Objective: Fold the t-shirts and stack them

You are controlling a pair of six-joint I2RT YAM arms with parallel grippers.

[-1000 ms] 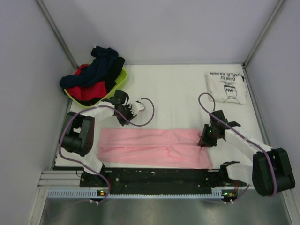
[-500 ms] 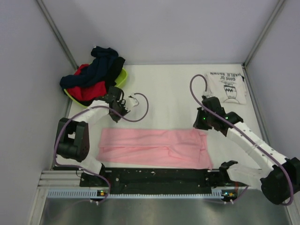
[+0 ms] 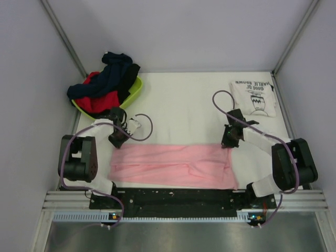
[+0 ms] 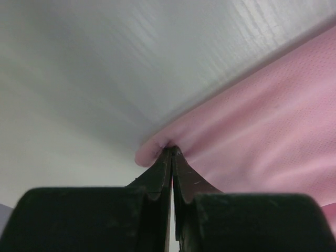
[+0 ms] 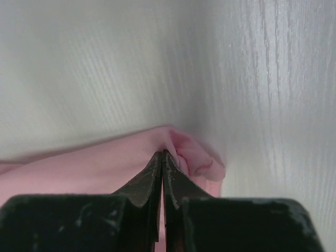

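Observation:
The light-pink t-shirt (image 3: 168, 165) lies as a long folded strip across the near part of the table. My left gripper (image 3: 116, 140) is at its far left corner. In the left wrist view the jaws (image 4: 171, 151) are shut, with a fold of the pink cloth (image 4: 262, 131) under their tips. My right gripper (image 3: 229, 143) is at the far right corner. In the right wrist view it (image 5: 161, 153) is shut on a bunched bit of the pink cloth (image 5: 94, 168). The white t-shirt (image 3: 254, 98) with black lettering lies folded at the far right corner of the table.
A lime-green basket (image 3: 135, 89) stands at the far left, heaped with dark blue and red clothes (image 3: 105, 86). Purple cables loop from both wrists over the table. The white table top (image 3: 184, 105) shows between the basket and the white shirt.
My left gripper has moved left and nearer, from beside the basket onto the shirt's far left corner. My right gripper lifted off the shirt's right edge, then settled on its far right corner.

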